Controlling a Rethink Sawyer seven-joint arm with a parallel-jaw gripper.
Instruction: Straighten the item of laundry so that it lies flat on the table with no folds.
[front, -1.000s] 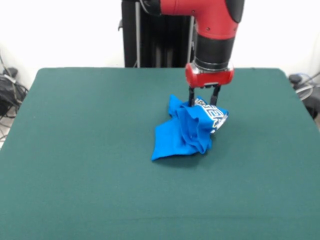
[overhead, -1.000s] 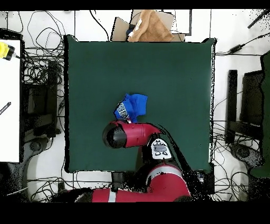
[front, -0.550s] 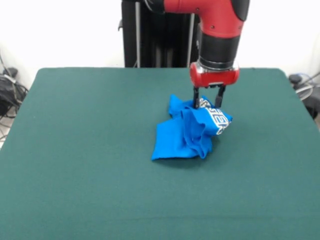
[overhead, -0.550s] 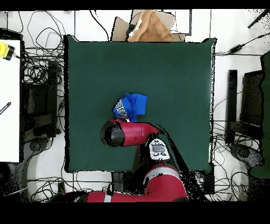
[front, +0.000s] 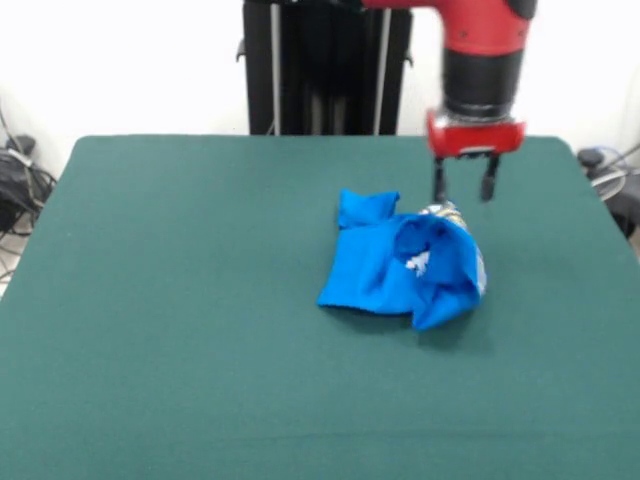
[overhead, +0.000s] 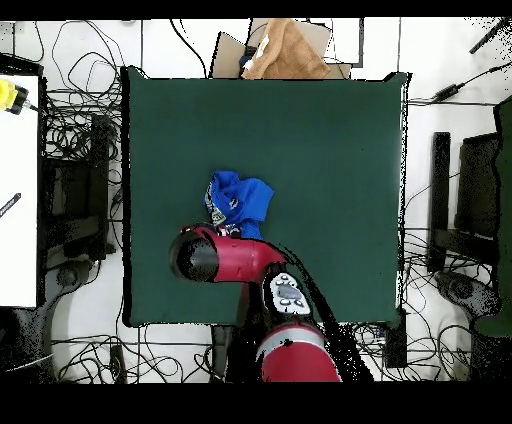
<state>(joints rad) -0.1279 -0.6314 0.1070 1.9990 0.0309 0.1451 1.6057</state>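
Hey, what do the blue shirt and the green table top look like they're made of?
The blue shirt looks like soft matte knit cloth, probably cotton or a blend: it slumps in loose rounded folds, with a bit of white print showing. The table seems covered in dark green felt-like fabric: flat, dull, no shine or grain. What lies beneath the cover can't be seen.

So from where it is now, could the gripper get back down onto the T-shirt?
Probably yes. The gripper hangs open just above and behind the crumpled T-shirt, apart from it, and nothing else on the table stands between them.
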